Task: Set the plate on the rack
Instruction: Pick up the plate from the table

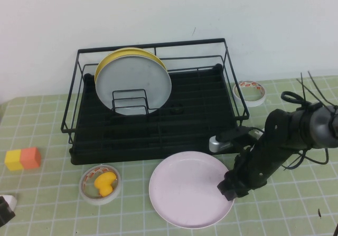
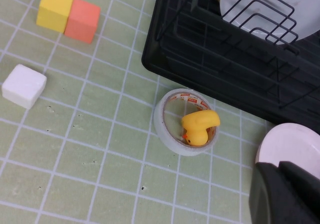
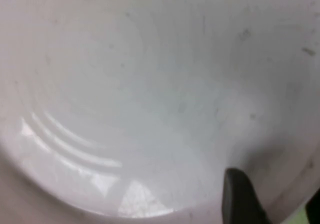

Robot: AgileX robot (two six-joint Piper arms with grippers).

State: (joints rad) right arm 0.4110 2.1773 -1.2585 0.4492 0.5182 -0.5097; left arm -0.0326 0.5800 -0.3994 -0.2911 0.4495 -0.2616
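The right tool (image 1: pixel 228 189) is seen at the pink plate's (image 1: pixel 187 196) right rim on the counter (image 1: pixel 47 204), its grip unclear; the left tool (image 1: pixel 5 209), equally unclear, is parked at the counter's near-left corner, with the rack (image 1: pixel 158 135) behind.

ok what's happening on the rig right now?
The right gripper is down at the right rim of the pink plate, which lies flat on the table in front of the black dish rack. A grey plate and a yellow plate already stand in the rack. The left gripper sits parked at the table's near-left edge.
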